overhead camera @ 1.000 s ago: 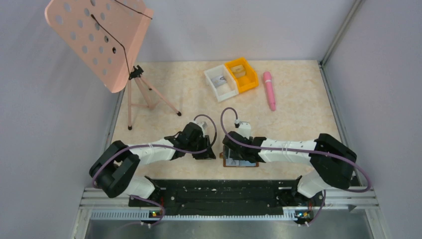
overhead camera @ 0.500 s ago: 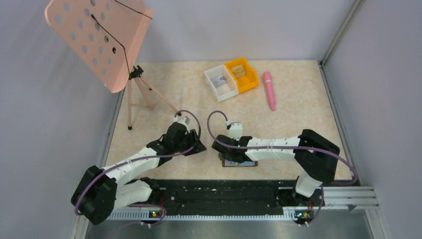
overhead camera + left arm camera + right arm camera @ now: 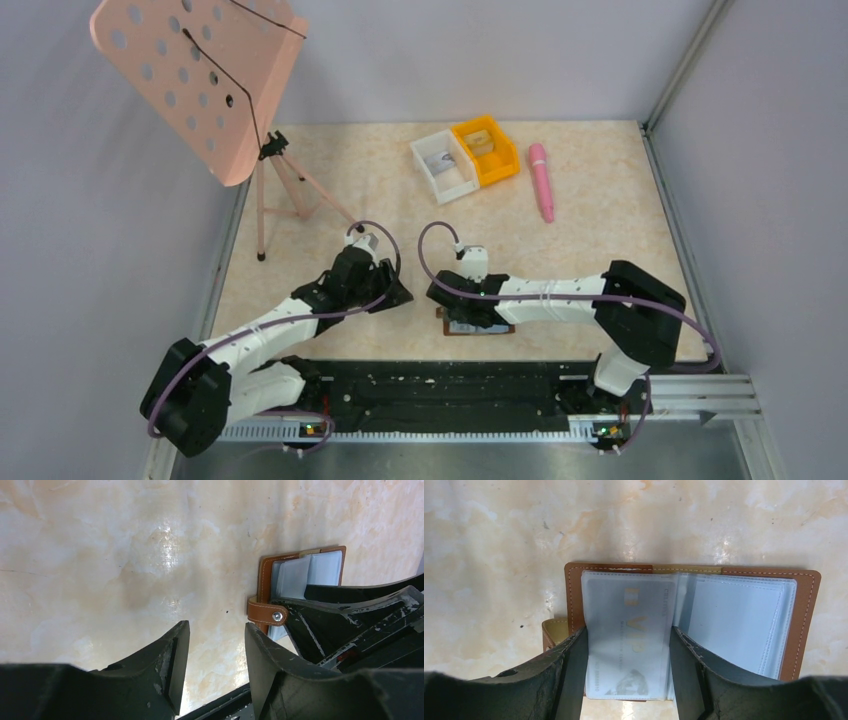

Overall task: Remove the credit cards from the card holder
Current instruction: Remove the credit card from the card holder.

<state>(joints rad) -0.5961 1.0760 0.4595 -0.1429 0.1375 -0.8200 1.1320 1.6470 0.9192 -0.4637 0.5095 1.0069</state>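
The card holder (image 3: 804, 615), a brown leather wallet, lies open on the table near the front edge (image 3: 487, 329). A pale credit card (image 3: 624, 600) printed "VIP" sits in its left clear pocket; the right pocket (image 3: 734, 620) looks pale blue. My right gripper (image 3: 628, 632) is open, pressed down over the wallet, its fingers straddling the VIP card's two long edges (image 3: 458, 305). My left gripper (image 3: 216, 627) is open and empty over bare table, left of the wallet's clasp tab (image 3: 267, 612), a short way from it (image 3: 398, 297).
A white bin (image 3: 443, 165) and an orange bin (image 3: 485, 150) stand at the back, with a pink pen-like object (image 3: 541, 180) to their right. A pink music stand (image 3: 200, 80) on a tripod (image 3: 290, 200) occupies the back left. A black rail (image 3: 440, 385) runs along the near edge.
My left gripper has pulled back to the left, away from the wallet. My right gripper shifted slightly left over the wallet. Little has moved in the last half second.
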